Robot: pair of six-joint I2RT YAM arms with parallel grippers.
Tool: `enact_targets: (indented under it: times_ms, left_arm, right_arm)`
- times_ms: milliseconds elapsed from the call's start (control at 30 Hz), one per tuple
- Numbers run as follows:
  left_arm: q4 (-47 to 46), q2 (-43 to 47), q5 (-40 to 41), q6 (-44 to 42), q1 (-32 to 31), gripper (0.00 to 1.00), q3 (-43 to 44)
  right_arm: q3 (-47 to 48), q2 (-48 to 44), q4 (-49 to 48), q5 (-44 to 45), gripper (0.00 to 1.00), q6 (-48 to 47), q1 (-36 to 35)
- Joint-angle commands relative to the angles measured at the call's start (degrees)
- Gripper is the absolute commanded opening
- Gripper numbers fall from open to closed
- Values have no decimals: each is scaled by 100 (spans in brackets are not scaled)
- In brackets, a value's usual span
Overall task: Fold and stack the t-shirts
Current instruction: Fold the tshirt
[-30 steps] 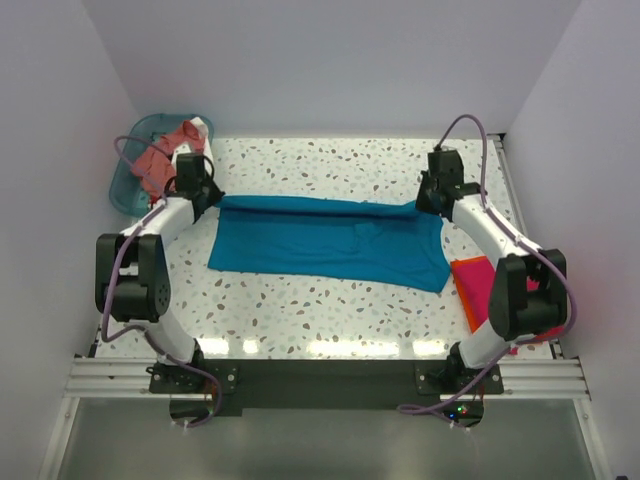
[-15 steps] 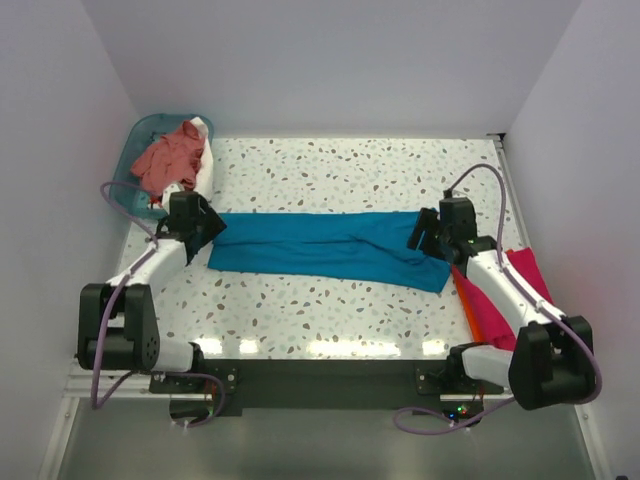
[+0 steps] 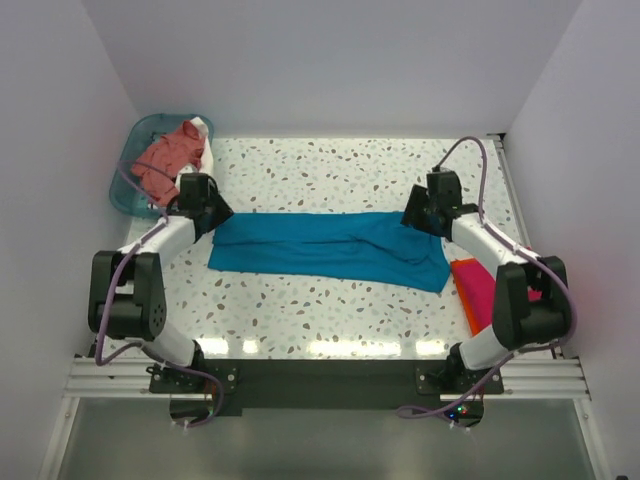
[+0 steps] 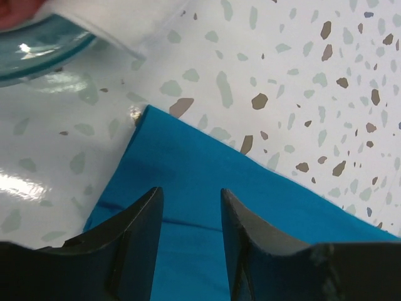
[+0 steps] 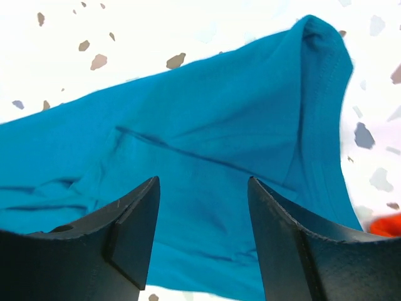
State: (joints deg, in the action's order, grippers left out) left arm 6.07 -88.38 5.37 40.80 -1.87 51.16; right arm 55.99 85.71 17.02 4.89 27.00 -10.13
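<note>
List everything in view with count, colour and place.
teal-blue t-shirt: one, teal-blue, long folded band across the middle
salmon-pink t-shirt: one, dusty pink, bunched in the basket
white t-shirt: one, white, at the basket's right rim
magenta t-shirt: one, magenta, right edge, on the orange one
orange t-shirt: one, orange, beneath it
basket: one, translucent teal, far left corner
left gripper: one, black, open, over the teal-blue t-shirt's left end
right gripper: one, black, open, over its right end
</note>
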Motion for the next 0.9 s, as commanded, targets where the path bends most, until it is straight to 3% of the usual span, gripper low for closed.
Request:
enact_targets:
  times_ms: [0, 233, 333, 633, 867]
  left_arm:
    - [88, -434, -202, -195, -165, 46, 482]
    - [149, -891, -141, -221, -393, 45, 641]
    - [254, -962, -1, -221, -419, 45, 676]
    - [852, -1445, 535, -204, -481, 38, 914]
    - [1125, -1464, 922, 103, -595, 31, 563]
  right_arm:
    - [491, 523, -348, -109, 61, 24, -41]
    - [1046, 1254, -366, -102, 61, 59, -471]
    - [1125, 1264, -112, 300, 61, 173, -717]
    - [-61, 613, 267, 1014, 62, 1158, -762]
    - [131, 1368, 294, 365, 61, 1185, -315]
